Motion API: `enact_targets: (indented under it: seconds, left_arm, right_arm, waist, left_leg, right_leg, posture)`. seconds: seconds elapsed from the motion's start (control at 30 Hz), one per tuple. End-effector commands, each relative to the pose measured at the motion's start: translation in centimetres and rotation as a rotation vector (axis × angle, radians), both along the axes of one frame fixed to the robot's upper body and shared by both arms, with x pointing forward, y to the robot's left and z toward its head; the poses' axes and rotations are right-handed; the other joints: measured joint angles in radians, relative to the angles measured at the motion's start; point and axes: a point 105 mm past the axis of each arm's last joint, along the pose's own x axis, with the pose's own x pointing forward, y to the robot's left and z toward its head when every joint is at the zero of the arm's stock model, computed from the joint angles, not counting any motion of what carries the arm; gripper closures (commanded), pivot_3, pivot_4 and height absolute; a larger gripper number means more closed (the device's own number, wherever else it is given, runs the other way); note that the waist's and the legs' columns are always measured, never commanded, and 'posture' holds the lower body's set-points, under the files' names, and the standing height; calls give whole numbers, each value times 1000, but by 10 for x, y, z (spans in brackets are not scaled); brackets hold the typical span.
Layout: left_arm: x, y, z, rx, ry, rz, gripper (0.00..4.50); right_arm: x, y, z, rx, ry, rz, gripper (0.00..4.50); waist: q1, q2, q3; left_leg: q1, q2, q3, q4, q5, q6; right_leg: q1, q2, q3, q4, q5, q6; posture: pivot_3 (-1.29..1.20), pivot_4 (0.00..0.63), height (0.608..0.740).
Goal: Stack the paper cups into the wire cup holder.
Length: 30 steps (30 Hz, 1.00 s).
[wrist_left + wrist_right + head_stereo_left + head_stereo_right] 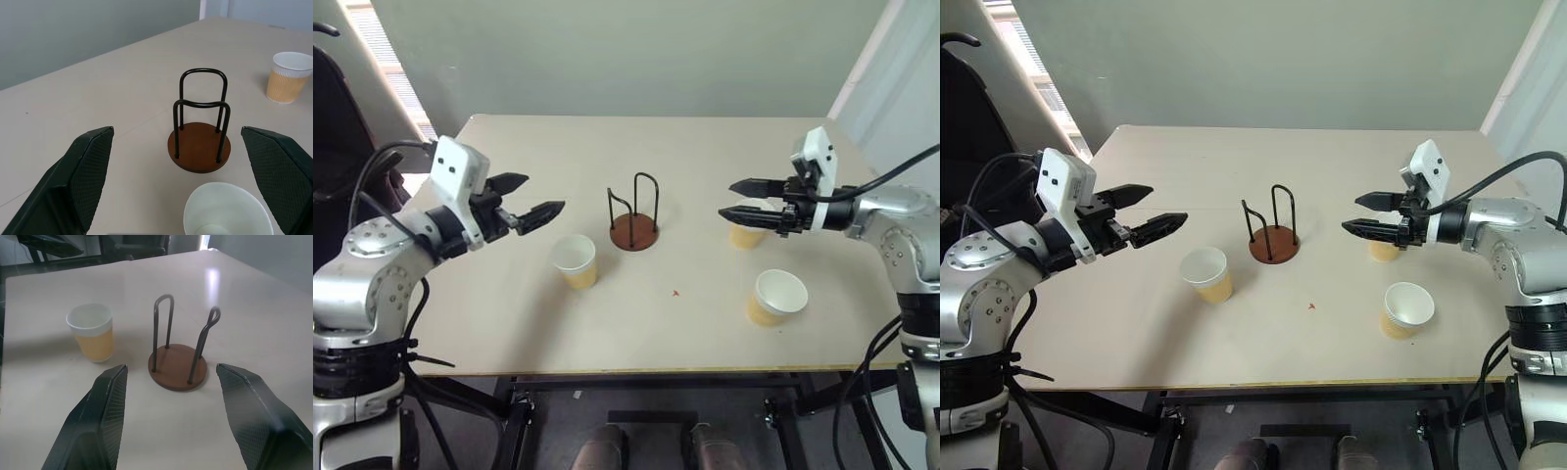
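The wire cup holder (pixel 634 231), a reddish-brown disc with black wire loops, stands empty at mid-table. One paper cup (pixel 576 261) stands upright just left of it, and a second (pixel 777 297) stands upright at the front right. A third (pixel 745 235) sits partly hidden behind my right gripper (pixel 726 199). That gripper hovers open and empty right of the holder, pointing at it. My left gripper (pixel 543 194) hovers open and empty on the other side, above and left of the near cup (pixel 227 210). The right wrist view shows the holder (pixel 178 374) between its fingers (pixel 110 406).
The beige table (pixel 607 333) ends at a front edge close to me and a back edge near the grey wall. A dark chair (pixel 337 127) stands off the table's left side. A tiny red mark (pixel 675 292) lies in front of the holder.
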Motion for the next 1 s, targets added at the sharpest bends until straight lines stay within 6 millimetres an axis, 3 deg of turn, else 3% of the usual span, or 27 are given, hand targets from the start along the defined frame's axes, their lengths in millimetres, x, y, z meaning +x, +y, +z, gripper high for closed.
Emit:
enact_targets:
  seconds: [0.03, 0.17, 0.33, 0.5, 0.77, 1.0]
  left_arm:
    - [-2, 8, 14, 4, -48, 31, 0]
    - [4, 2, 8, -10, -44, 35, 0]
    - [6, -24, 8, -68, -37, -24, 0]
    - [4, -59, -12, -58, 96, -155, 0]
    - [30, -75, -16, -60, 137, -145, 0]
    - [40, -96, -25, -49, 176, -187, 0]
  right_arm:
    - [-6, -2, 20, 8, -72, 1, 1527]
    - [-5, -5, 17, 10, -76, -32, 1527]
    - [-7, -7, 25, 0, -84, -53, 1527]
    - [-18, -12, 33, -9, -85, -70, 1527]
    - [-28, -27, 31, -21, -63, -170, 1527]
    - [-30, -31, 35, -37, -81, -190, 1527]
  waist:
    - [0, 0, 0]
    - [0, 0, 0]
    - [2, 0, 0]
    - [3, 0, 0]
    - [5, -1, 0]
    - [5, -1, 0]
  left_leg:
    - [0, 0, 0, 0, 0, 0]
    - [0, 0, 0, 0, 0, 0]
    - [0, 0, 0, 1, 0, 0]
    - [0, 0, 0, 0, 1, -2]
    - [1, 0, 0, 1, 1, -2]
    - [1, 0, 1, 1, 2, 0]
  right_leg:
    - [0, 0, 0, 0, 0, 0]
    - [0, 0, 0, 0, 0, 0]
    - [1, 0, 0, 0, 0, 0]
    - [0, 0, -1, 0, 0, 0]
    - [2, 0, 0, 0, 0, 1]
    - [2, 0, 0, 0, 1, 3]
  posture:
    - [0, 150, 740]
    - [0, 150, 740]
    - [0, 150, 740]
    - [0, 150, 740]
    - [0, 150, 740]
    - [0, 150, 740]
